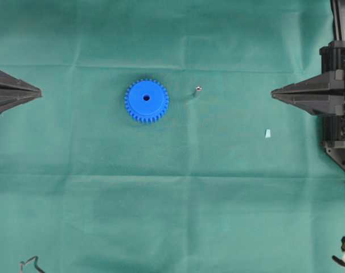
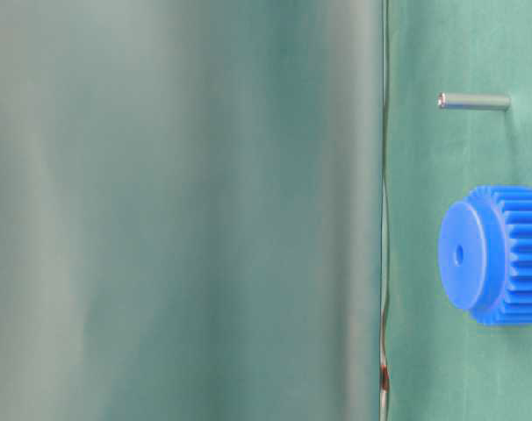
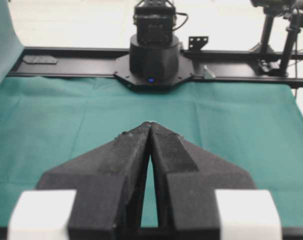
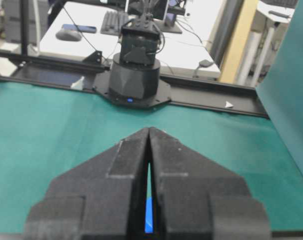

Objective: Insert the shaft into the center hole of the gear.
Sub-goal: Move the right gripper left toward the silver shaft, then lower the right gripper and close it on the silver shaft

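One gear (image 1: 146,100) is lying flat on the green cloth (image 1: 161,216), left of the middle of the overhead view; it is bright blue plastic, round, with a smooth flat face, a raised hub and many small square teeth running around its rim. One center hole (image 1: 146,98) is showing as a small dark round opening in the middle of that face. One shaft (image 1: 198,89) is standing on the cloth to the right of the gear, near it but not touching; it is a thin, smooth, silver-grey metal pin with a shiny round end, and the table-level view is showing it as a straight cylinder apart from the gear. One small pale blue-white scrap (image 1: 267,133) is lying farther right, well apart from both. The cloth is matte and woven-looking, with faint fold creases crossing it. Two grippers are showing, one at each side edge. The left gripper (image 1: 38,92) is pointing inward with its black, rough foam-like wedge fingers (image 3: 126,155) pressed together at the tips, holding nothing. The right gripper (image 1: 273,94) is mirroring it, its matte black fingers (image 4: 129,160) closed tip to tip and empty. Both are sitting well apart from the gear and the shaft.
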### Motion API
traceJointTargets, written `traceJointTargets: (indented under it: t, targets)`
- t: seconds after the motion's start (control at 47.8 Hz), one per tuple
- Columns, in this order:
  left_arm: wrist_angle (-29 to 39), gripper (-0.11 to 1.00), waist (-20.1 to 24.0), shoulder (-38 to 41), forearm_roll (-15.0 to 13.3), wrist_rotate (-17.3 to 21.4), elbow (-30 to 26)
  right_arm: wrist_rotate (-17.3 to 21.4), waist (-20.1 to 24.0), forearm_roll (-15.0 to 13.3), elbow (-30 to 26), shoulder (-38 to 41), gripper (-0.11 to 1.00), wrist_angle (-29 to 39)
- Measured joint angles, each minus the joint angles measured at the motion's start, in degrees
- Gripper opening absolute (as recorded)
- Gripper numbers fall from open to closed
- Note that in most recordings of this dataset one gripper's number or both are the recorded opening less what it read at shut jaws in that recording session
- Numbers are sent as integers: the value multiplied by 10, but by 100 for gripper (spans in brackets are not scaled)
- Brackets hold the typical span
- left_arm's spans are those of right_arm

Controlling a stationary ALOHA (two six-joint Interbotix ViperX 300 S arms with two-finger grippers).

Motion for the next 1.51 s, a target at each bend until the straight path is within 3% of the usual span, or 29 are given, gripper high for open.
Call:
traceJointTargets:
  t: [0.356, 0.712, 0.859, 1.005, 1.089, 1.508]
  targets:
    - [27, 0, -7, 1, 4, -9, -6, 1, -14, 3, -13, 47, 2, 25]
    - [30, 0, -7, 1, 4, -9, -5, 2, -52, 23, -25, 157, 4, 6]
    - [32, 0, -7, 1, 4, -9, -6, 2, -70, 37, -33, 211, 22, -5]
    - [35, 0, -7, 1, 4, -10, -6, 2, -89, 50, -41, 285, 60, -29]
    - [37, 0, -7, 1, 4, -10, -6, 2, -97, 58, -44, 326, 75, -51]
    - [40, 0, -8, 1, 4, -8, -6, 2, -117, 110, -83, 509, 72, -89]
